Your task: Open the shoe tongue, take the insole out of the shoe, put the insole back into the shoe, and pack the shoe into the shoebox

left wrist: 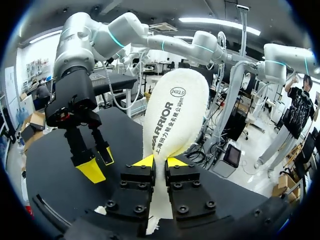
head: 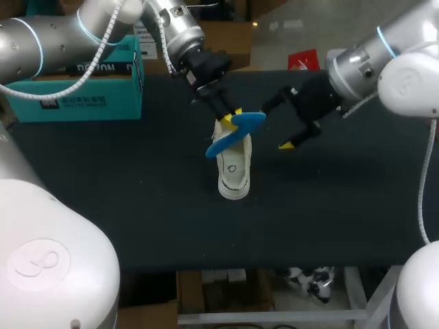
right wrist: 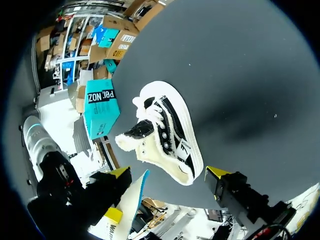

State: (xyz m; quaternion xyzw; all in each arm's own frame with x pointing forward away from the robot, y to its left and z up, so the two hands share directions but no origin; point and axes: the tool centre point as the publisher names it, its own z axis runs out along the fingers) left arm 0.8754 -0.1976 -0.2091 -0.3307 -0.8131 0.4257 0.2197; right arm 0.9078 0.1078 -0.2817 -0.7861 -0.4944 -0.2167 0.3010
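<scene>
Left hand clenched on the insole, both yellow tips pinching it near its middle. The rest of it sticks out on both sides of the fingers, pale printed top facing the left wrist view, blue underside showing in the head view. Insole is up off the bench, slanted, right over the tongue end of the shoe's opening. Can't tell if its low end touches the collar.

Shoe sits on its sole mid-bench, heel toward the robot. Laces look loose and the tongue looks pulled up in the right wrist view.

Right hand released, fingers spread wide, nothing between them. It hangs just beside the insole on the robot's right, above the bench and near the shoe but apart from it.

Teal shoebox is at the far left of the bench, well apart from the shoe.

Step, my read: insole is out of the shoe, so removal looks done and putting it back is in hand. Boxing not started.

Next move probably calls for tipping the free end of the insole down into the opening and sliding it toward the toe. Right hand would likely need to pin the shoe or hold the tongue back so it doesn't skid. Risk: the thin insole folds or catches on the tongue.
</scene>
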